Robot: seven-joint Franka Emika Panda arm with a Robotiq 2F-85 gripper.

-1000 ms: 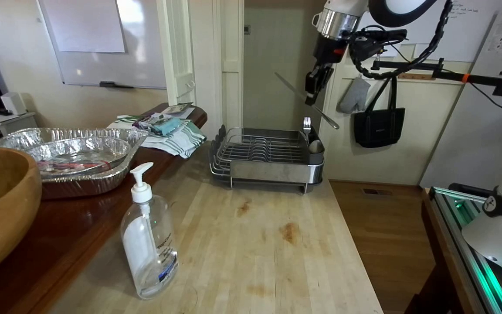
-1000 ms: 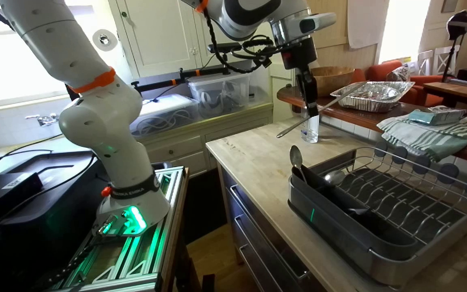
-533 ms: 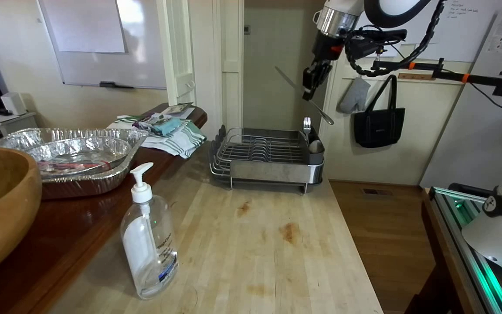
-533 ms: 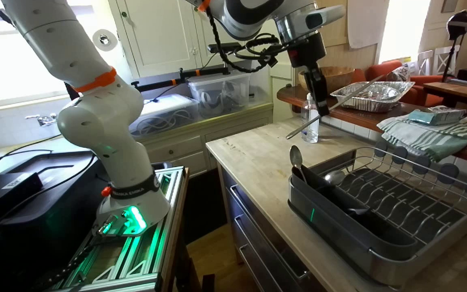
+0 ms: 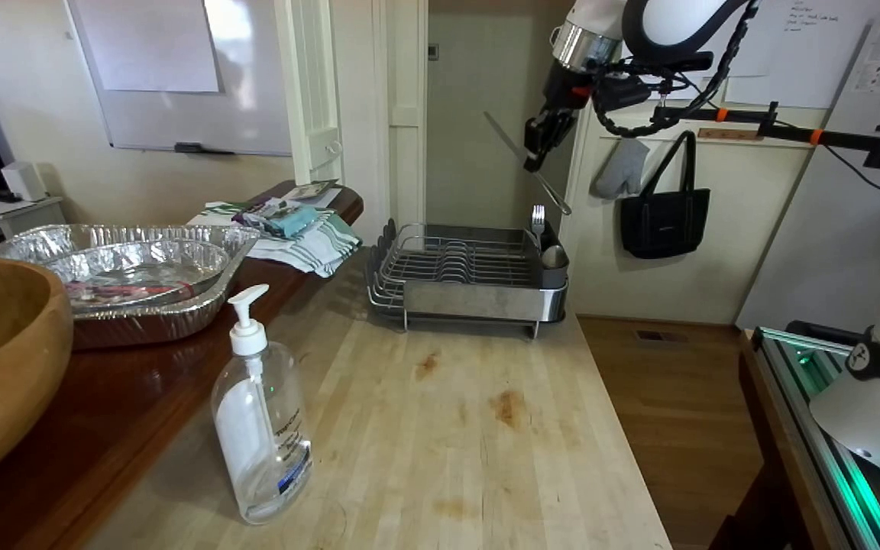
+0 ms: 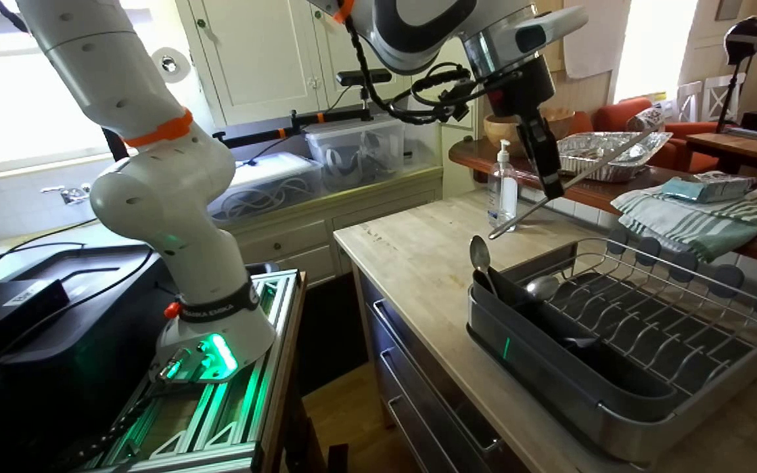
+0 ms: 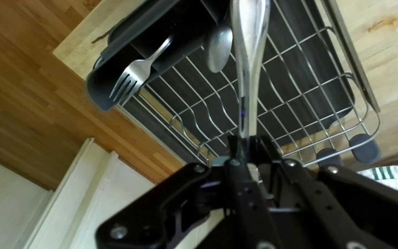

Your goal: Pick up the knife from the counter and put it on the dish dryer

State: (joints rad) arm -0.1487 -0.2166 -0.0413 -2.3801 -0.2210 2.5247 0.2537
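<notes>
The knife [image 5: 503, 134], slim and silvery, is held tilted in the air in both exterior views [image 6: 598, 164]. My gripper [image 5: 532, 164] is shut on it near mid-length, and the gripper also shows in an exterior view [image 6: 554, 192]. In the wrist view the knife's shiny handle [image 7: 250, 52] runs up from the fingertips [image 7: 246, 140]; the rest is hidden by the fingers. The dish dryer [image 5: 478, 300] stands at the far end of the wooden counter [image 5: 448, 443]. In the wrist view the knife hangs above the rack's wires [image 7: 299, 93], apart from them.
A dark cutlery holder [image 6: 569, 368] on the rack's side holds a fork [image 7: 135, 74] and spoons [image 6: 480, 253]. A soap bottle [image 5: 264, 435] stands on the counter. A foil tray [image 5: 173, 325], wooden bowl [image 5: 8, 367] and striped towels [image 5: 306, 244] lie on the raised brown ledge.
My gripper has carried the knife closer to the dish dryer, rightward and down in an exterior view. The knife stays in its grip, and its handle end is nearer the rack.
</notes>
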